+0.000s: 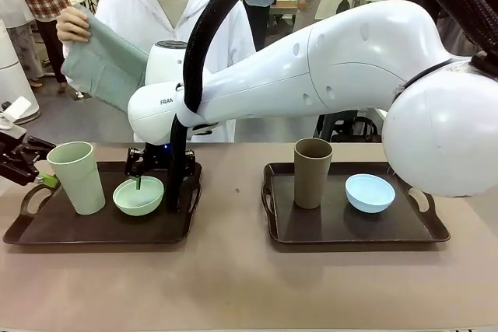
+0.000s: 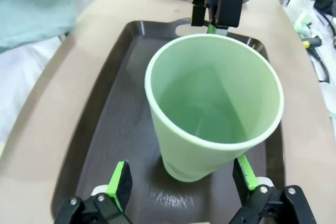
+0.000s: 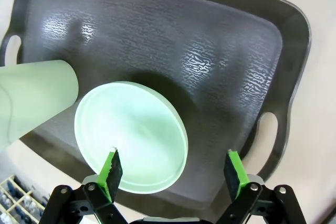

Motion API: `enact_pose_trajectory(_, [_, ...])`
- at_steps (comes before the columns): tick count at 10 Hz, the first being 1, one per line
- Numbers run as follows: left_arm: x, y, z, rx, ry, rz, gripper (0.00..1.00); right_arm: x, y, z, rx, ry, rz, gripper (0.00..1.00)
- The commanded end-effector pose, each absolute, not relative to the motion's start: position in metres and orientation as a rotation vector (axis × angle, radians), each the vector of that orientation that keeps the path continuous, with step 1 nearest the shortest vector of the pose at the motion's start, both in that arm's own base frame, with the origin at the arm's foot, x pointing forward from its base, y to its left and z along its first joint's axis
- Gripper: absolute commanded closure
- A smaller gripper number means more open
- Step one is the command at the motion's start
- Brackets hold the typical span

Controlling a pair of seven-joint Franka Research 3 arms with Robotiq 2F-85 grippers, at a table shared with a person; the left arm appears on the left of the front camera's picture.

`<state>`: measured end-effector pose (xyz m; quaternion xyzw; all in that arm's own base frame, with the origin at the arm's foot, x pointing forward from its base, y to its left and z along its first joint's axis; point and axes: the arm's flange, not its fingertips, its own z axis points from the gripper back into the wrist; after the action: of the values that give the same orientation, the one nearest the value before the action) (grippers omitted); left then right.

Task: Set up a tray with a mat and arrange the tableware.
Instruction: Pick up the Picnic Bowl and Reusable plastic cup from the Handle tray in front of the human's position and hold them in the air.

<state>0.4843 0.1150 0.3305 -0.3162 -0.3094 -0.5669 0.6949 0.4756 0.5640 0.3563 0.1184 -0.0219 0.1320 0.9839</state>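
Looming closest in the front view, the white right arm [image 1: 342, 60] is reaching across the middle to the left dark brown plastic tray [image 1: 47, 231]. Over it the right gripper [image 3: 172, 156] is pointing down at the pale green round plastic bowl [image 1: 138, 196]. Its jaws are standing wide, one pad over the bowl's inside and the other past the rim over bare tray. It is holding nothing; contact cannot be told.

At that tray's left end the left gripper [image 2: 182, 163] is tilted, jaws wide, beside the upper half of the tall pale green plastic tumbler [image 2: 212, 108] without clamping it. This tumbler is standing upright just beside the bowl.

On the right dark brown tray [image 1: 350, 227] the brown tumbler [image 1: 312, 172] and light blue bowl [image 1: 369, 192] are sitting upright, apart. At the far side the person's hand [image 1: 72, 25] is holding up a pale grey-green cloth mat [image 1: 105, 68], off the table [image 1: 233, 277].

Progress is looking early: no mat is lying on either tray, and the tableware is sitting on bare plastic. Likely left: clearing a tray, laying the mat, arranging the pieces on it.
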Motion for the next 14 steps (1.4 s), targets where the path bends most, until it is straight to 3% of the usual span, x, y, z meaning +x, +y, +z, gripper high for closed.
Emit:
enact_pose_trajectory(1, [0.491,0.112,0.323,-0.723,-0.688,-1.309,0.00,0.475,0.568,0.353,0.249,-0.052,0.235,0.00])
enact_pose_trajectory(14, [0.499,0.073,0.304,-0.804,-0.670,-1.416,0.00,0.478,0.572,0.344,0.242,-0.021,0.230,0.00])
